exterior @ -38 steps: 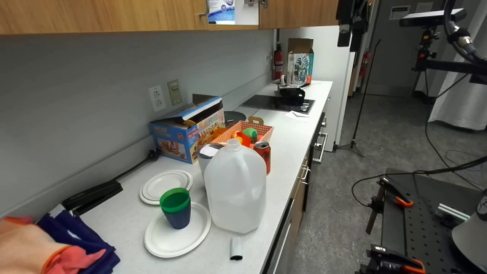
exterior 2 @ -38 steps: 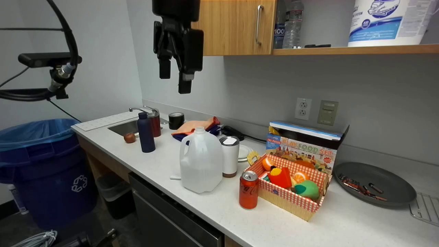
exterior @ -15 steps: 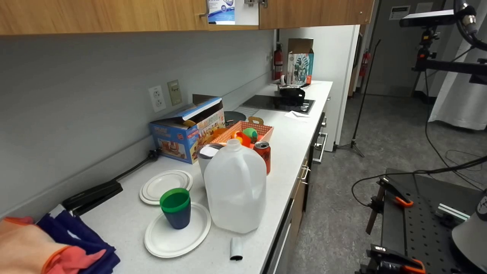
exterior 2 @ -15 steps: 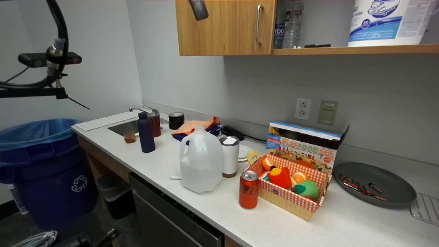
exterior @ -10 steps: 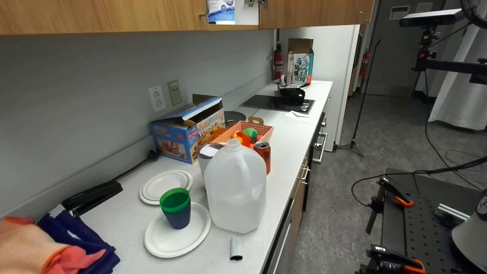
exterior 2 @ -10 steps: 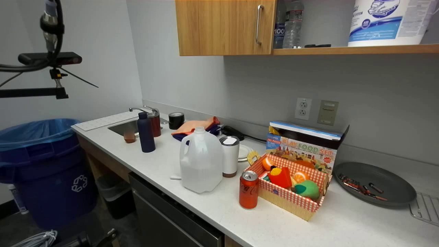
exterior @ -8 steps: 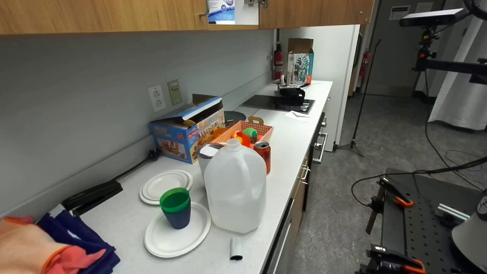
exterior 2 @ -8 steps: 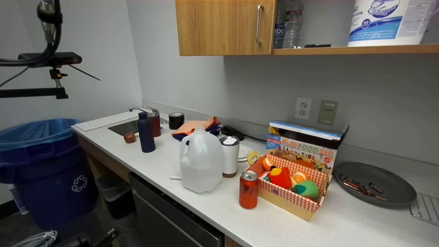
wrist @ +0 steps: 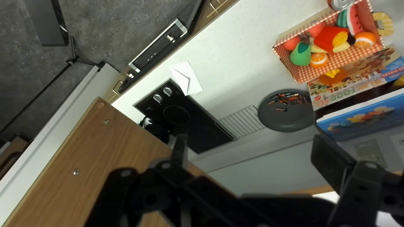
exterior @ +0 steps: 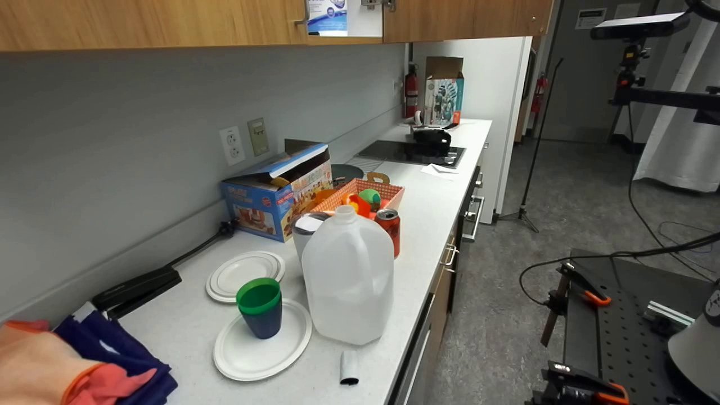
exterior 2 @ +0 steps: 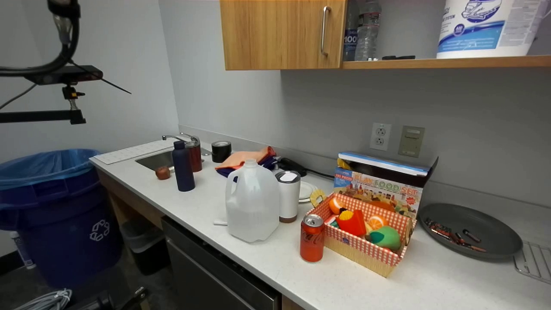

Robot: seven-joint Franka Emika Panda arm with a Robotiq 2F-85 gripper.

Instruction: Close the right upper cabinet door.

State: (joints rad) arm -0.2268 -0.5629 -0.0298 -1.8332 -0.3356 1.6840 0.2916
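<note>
The right upper cabinet door (exterior: 467,19) stands swung open, out from the cabinet, at the top of an exterior view. Its hinge shows beside the opening. In the wrist view the door (wrist: 104,154) fills the lower left as a brown wood panel with two screws; its handle is hidden. My gripper (wrist: 254,154) is open, fingers spread wide with nothing between them. The left fingertip overlaps the door's edge in the picture; whether it touches I cannot tell. Both exterior views leave the gripper out of frame, above.
The left cabinet door (exterior 2: 284,34) is closed. Inside the open compartment stand a white bucket (exterior 2: 482,32) and water bottles (exterior 2: 368,30). Below, the counter carries a milk jug (exterior 2: 252,202), a soda can (exterior 2: 312,239) and a toy-food basket (exterior 2: 357,249). A camera on a stand (exterior: 641,27) is nearby.
My gripper, seen at the top of both exterior views 2.5 s ago, has risen out of frame. The arm's cable has moved up too. The door has not moved.
</note>
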